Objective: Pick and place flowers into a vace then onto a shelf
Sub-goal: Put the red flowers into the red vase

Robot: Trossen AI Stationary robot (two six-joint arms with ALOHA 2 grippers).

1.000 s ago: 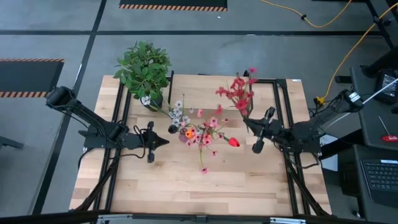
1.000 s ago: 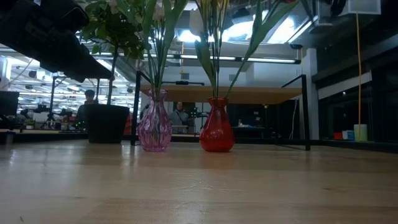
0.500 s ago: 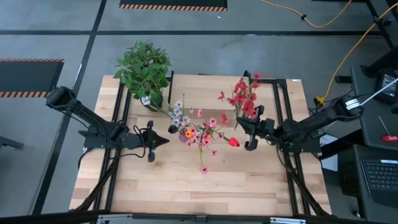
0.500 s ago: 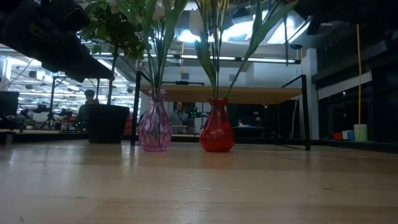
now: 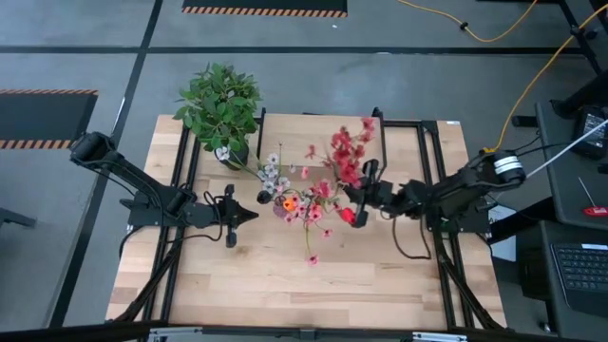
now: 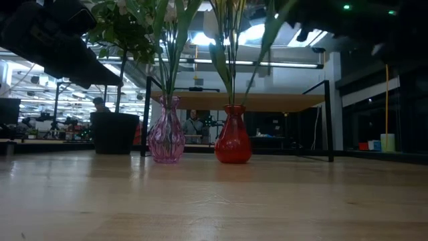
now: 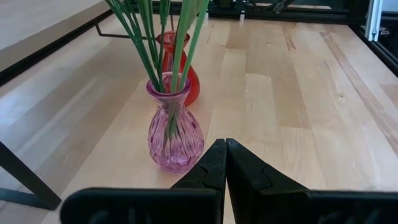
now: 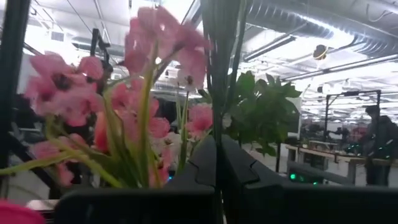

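Observation:
My right gripper [image 5: 348, 195] is shut on a flower with red-pink blooms [image 5: 344, 152], beside the red vase [image 5: 357, 218] and above the table. In its wrist view the blooms [image 8: 155, 43] show past the fingertips [image 8: 217, 142]. The pink vase [image 7: 175, 134] and the red vase [image 6: 233, 137] stand upright on the table, each with green stems in it. My left gripper [image 7: 224, 145] is shut and empty, just short of the pink vase. The shelf [image 6: 267, 102] stands behind the vases. My right gripper pinches the flower's green stem [image 8: 217, 112] between its two fingers. The stem rises out from between the fingertips, with the blooms above it. The flower is lifted clear of the table; its lower end is hidden by the gripper.
A bushy green plant in a black pot [image 5: 220, 100] stands at the table's far left corner. Several pink, white and orange blooms [image 5: 304, 204] spread over the vases. The near half of the tabletop [image 5: 304, 285] is bare wood.
My right gripper has gone toward the table's left, toward the vases, and somewhat down, carrying the red-pink flower. The blooms now stand nearly over the red vase instead of near the right side.

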